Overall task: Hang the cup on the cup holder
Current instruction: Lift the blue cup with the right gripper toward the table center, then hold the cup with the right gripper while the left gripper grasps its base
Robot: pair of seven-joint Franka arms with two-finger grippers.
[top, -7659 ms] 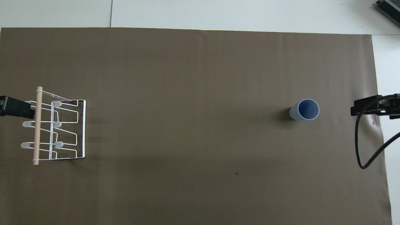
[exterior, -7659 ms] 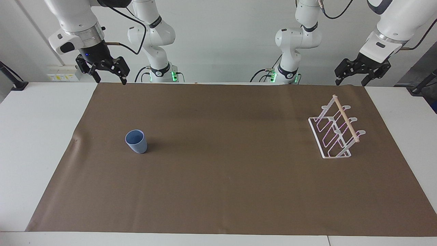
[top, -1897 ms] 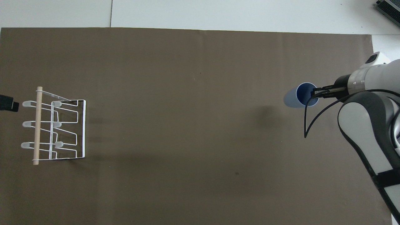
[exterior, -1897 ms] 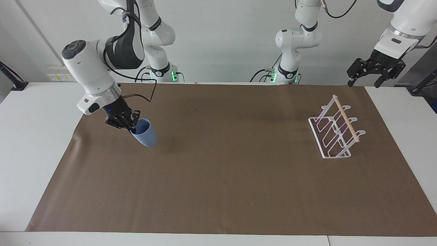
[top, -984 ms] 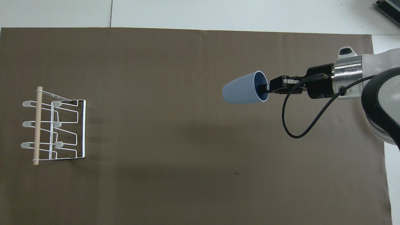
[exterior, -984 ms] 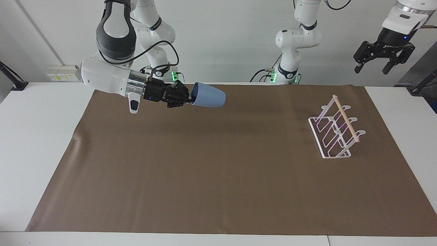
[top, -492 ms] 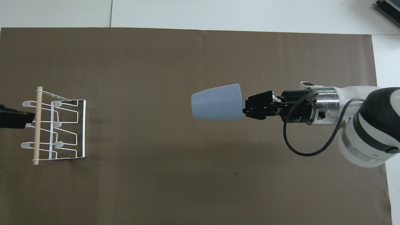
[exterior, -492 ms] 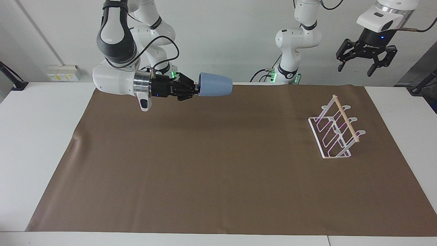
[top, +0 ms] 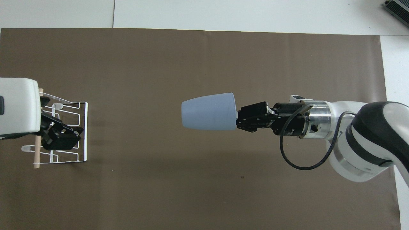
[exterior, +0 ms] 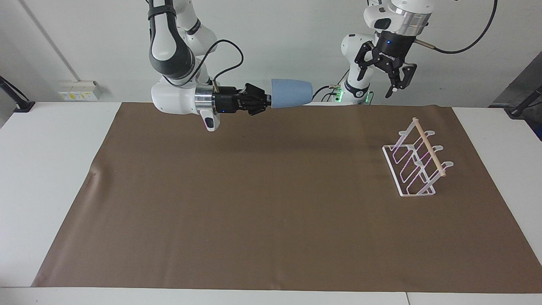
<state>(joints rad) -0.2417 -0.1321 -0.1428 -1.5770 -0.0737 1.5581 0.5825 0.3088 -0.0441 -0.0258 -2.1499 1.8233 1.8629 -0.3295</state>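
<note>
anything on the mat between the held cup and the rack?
Nothing: bare brown mat between the cup and the cup holder, shown in the overhead view.

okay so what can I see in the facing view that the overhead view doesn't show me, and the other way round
Only the facing view shows height: the right claw carries the cup well above the mat, and the open left claw hangs high, clear of the cup holder.

Only the overhead view shows the left claw overlapping the holder.

Both show the cup held sideways, its base pointing toward the holder.
</note>
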